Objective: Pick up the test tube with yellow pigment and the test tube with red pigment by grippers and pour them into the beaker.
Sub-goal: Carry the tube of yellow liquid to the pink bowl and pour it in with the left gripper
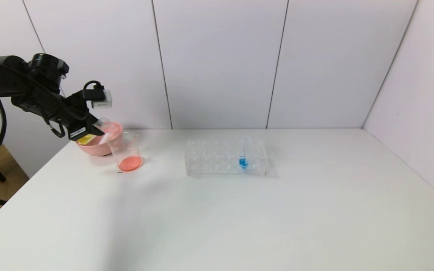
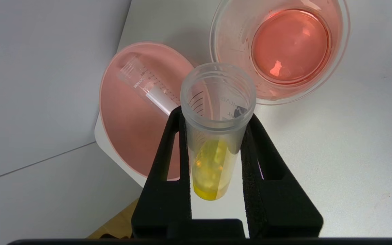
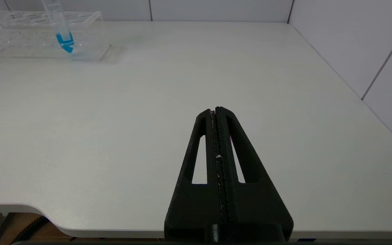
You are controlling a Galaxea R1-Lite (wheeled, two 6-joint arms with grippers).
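My left gripper (image 1: 95, 130) (image 2: 215, 114) is shut on the test tube with yellow pigment (image 2: 212, 163) and holds it tilted above the table's far left. The yellow liquid (image 1: 86, 139) sits in the tube's round bottom. Its open mouth points up. The beaker (image 1: 128, 152) (image 2: 277, 51) holds orange-red liquid and stands just beside it. An empty clear tube (image 2: 148, 88) lies in the pink bowl (image 2: 131, 136); I cannot tell whether it is the test tube with red pigment. My right gripper (image 3: 215, 109) is shut with nothing in it, in the air by the table's near edge.
The pink bowl (image 1: 90, 147) stands behind the beaker at the table's left corner. A clear tube rack (image 1: 209, 158) (image 3: 19, 41) in the middle holds one tube of blue liquid (image 1: 243, 160) (image 3: 63, 37). White walls close the back and right.
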